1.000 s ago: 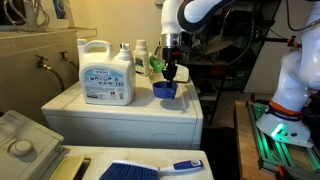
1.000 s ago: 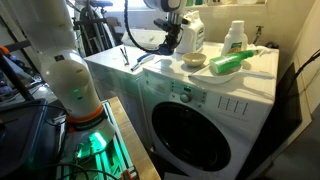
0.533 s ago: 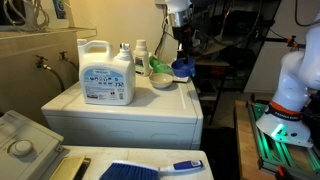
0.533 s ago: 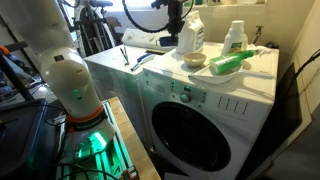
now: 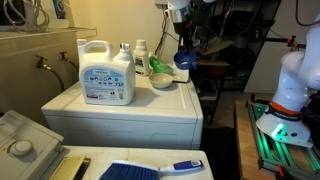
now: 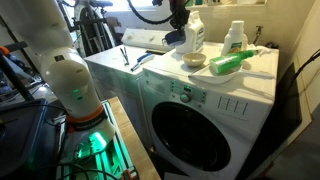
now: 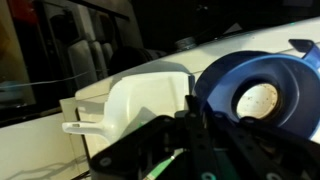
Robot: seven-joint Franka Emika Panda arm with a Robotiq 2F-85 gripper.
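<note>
My gripper (image 5: 182, 48) is shut on the rim of a blue bowl (image 5: 184, 61) and holds it in the air above the edge of the white washing machine top (image 5: 120, 108). In an exterior view the gripper (image 6: 178, 24) and the blue bowl (image 6: 176, 37) hang in front of the large white detergent jug (image 6: 194, 34). In the wrist view the blue bowl (image 7: 268, 72) fills the right side, my fingers (image 7: 190, 112) pinch its rim, and a white scoop (image 7: 140, 100) lies below.
On the machine top stand the big detergent jug (image 5: 105, 72), a small white bottle (image 5: 140, 55), and a beige bowl (image 5: 160, 79) beside a green object (image 6: 228, 62). A blue brush (image 5: 150, 168) lies in front. The white robot base (image 6: 70, 80) stands beside the machine.
The gripper has lifted the blue bowl off the machine top and carried it upward and toward the machine's edge, away from the beige bowl.
</note>
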